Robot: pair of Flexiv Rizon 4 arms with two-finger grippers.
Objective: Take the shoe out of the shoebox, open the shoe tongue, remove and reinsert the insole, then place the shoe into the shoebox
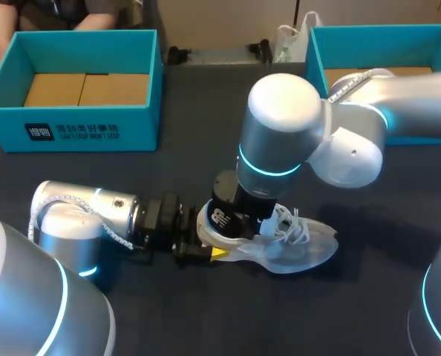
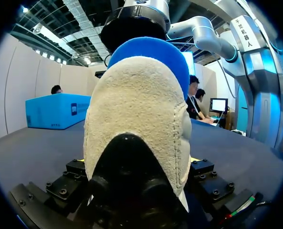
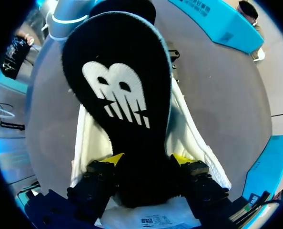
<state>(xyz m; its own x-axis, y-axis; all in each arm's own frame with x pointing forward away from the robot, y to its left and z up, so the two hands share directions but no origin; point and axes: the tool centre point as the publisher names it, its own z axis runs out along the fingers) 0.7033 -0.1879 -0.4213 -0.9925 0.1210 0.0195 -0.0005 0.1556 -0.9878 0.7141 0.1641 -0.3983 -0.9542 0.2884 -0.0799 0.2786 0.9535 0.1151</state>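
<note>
1. Leaving the left shoebox (image 1: 72, 130) alone at the far left of the table (image 1: 168, 319), well apart from the work and not needed for this step.
2. Clamping the heel of the shoe (image 1: 302, 252) (image 2: 136, 109) from both sides with the left gripper (image 1: 209, 239), fingers pressed against the cream heel, the shoe resting on the table between the two boxes with its toe pointing right. Treating this grip as the anchor, and pressing only hard enough to stop the shoe lifting or sliding.
3. Pinching the insole (image 3: 117, 95) (image 1: 222, 219) at its narrow waist between the yellow tips of the right gripper (image 3: 147, 164), the logo end standing up out of the shoe's opening. Probably working the remove-and-reinsert step — so guiding the insole along the shoe's length rather than straight up, steering clear of the loose laces (image 1: 291, 222), and watching for the toe end folding inside.
4. Saving the right shoebox (image 1: 313, 52) for later — open, at the far right.
</note>
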